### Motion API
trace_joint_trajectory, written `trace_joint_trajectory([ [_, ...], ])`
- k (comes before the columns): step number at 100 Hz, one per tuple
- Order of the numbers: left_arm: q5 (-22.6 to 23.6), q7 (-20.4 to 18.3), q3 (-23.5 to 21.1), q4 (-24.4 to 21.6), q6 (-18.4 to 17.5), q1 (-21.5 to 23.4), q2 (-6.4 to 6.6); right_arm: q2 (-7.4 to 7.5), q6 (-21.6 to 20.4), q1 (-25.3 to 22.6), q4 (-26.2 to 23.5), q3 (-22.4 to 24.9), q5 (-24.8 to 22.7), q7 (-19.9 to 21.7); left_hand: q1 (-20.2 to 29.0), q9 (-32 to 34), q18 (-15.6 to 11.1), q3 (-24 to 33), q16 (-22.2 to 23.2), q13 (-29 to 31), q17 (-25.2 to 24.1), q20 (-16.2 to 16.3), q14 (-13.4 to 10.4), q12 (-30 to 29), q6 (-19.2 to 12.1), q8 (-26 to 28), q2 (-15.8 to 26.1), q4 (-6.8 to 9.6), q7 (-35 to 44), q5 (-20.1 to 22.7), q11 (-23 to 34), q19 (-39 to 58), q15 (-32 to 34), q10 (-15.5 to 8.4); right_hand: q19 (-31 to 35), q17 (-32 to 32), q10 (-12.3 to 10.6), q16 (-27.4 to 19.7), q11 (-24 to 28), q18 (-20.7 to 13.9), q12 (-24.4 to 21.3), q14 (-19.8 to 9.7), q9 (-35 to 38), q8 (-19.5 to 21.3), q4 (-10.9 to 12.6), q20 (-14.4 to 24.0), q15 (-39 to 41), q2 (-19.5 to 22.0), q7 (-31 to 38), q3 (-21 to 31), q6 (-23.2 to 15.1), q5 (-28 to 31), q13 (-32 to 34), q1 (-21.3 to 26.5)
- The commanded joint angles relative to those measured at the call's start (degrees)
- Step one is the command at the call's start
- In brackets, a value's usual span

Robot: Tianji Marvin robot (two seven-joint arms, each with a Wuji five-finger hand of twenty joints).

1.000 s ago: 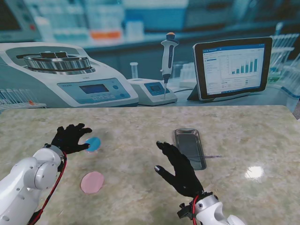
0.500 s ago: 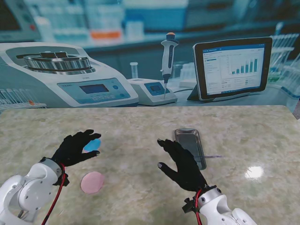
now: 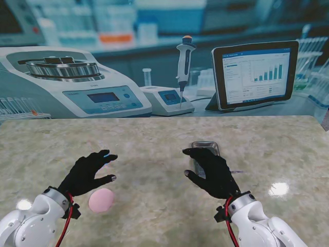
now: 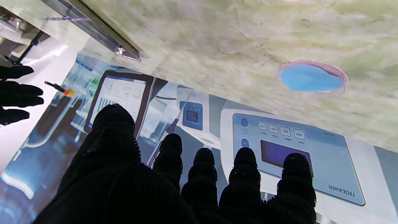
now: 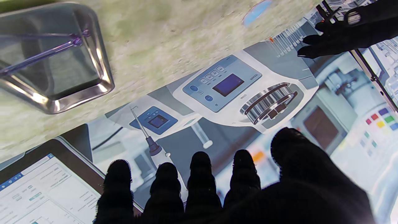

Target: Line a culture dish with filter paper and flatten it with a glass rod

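Fingers spread and empty, the left hand hovers over the blue culture dish; pink filter paper lies nearer me. The right hand, equally wide, covers the tray holding the glass rod. Thin paper may slip any pinch.

Black-gloved left hand, right hand; white arms, red cables.

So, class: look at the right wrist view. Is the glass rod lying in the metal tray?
Yes: the glass rod lies slanted inside the metal tray, one end resting near its rim.
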Motion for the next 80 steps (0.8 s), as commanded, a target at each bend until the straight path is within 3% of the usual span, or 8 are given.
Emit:
trace_joint_trajectory([
  [1,-0.53,-0.09,0.44,-1.03,0.16,1.51,-0.27,0.28,0.67,0.24,-0.37,0.59,-0.59,0.81,0.79,-1.45,0.41,-1.64,-1.17,-1.47,-1.67,1.17,0.26,-0.99,0.76,-0.77,2.57,2.05,-1.71,-0.63,-0.61,-3.31,-1.57,0.31,1.61,-1.05,0.18,1.15,1.09,0.7,0.73,-0.17,0.25,1.19,-1.01,-0.93,2.01,-1.06,1.42,-0.66,0.14,-1.8,0.83,0.41],
  [30,0.86,3.19,1.04,-3.62,0.45,5.37,-0.78,0.95,2.54,1.75,0.67,2.26,-3.39,4.36,1.09,-1.44,0.44,-3.27,-3.56,-1.98,-2.34,-0.22,0.19,-2.68,0.83,-1.44,3.46,2.42,-2.96,-0.78,-1.79,-4.88,-2.24,0.29,3.81,-1.08,0.27,1.38,2.56,0.9,1.23,-0.01,0.28,0.07,-0.92,-2.05,3.19,-1.02,3.66,-0.07,0.03,-2.15,1.05,1.26],
  [36,0.69,3.95,1.13,-4.03,0.13,6.22,-0.91,1.09,3.12,2.07,0.96,2.47,-3.95,5.1,1.25,-1.41,0.46,-3.37,-3.76,-2.08,-2.41,-0.39,0.18,-2.82,0.82,-1.5,3.35,2.45,-3.07,-0.72,-1.76,-5.01,-2.24,0.31,4.26,-0.96,0.07,1.45,2.77,0.87,1.26,-0.16,0.4,-0.08,-0.22,-2.1,3.46,-0.89,3.97,0.97,-0.2,-2.12,1.22,2.84],
  [39,0.78,4.39,1.14,-4.22,-0.03,6.65,-0.97,1.16,3.35,2.22,1.11,2.58,-4.29,5.47,1.25,-1.43,0.48,-3.44,-3.84,-2.15,-2.42,-0.47,0.18,-2.88,0.85,-1.54,3.34,2.45,-3.17,-0.82,-1.77,-5.08,-2.26,0.34,5.47,-1.27,0.01,1.46,3.24,0.86,1.13,-0.15,0.28,-0.79,1.68,-2.67,4.03,-1.01,5.11,1.44,-0.3,-2.44,1.1,3.04],
  [57,0.78,6.12,0.88,-5.3,-1.27,8.96,-1.26,1.6,4.48,3.22,2.15,3.19,-6.67,7.59,1.4,-0.99,0.62,-3.61,-4.16,-1.97,-2.32,-0.99,0.17,-2.96,0.91,-1.48,3.32,2.48,-2.85,0.81,-1.27,-5.36,-2.1,0.46,7.96,-1.2,0.06,1.5,5.37,1.04,1.49,0.12,0.32,-1.83,4.02,-3.59,5.08,-1.61,7.47,5.43,-0.3,-2.56,1.83,2.59],
  [80,0.59,5.98,0.5,-5.4,-3.0,9.89,-1.21,2.05,5.92,5.03,4.31,3.69,-9.85,9.59,1.54,-0.9,0.76,-3.69,-4.32,-1.99,-2.28,-1.42,0.18,-2.71,0.8,-0.83,3.17,2.45,-1.81,0.83,-0.39,-5.48,-1.98,0.48,13.58,-0.71,1.27,2.05,7.64,1.18,1.52,1.1,2.53,-4.55,1.4,-4.42,7.33,-2.96,12.1,9.83,0.26,-1.42,4.15,-0.1],
])
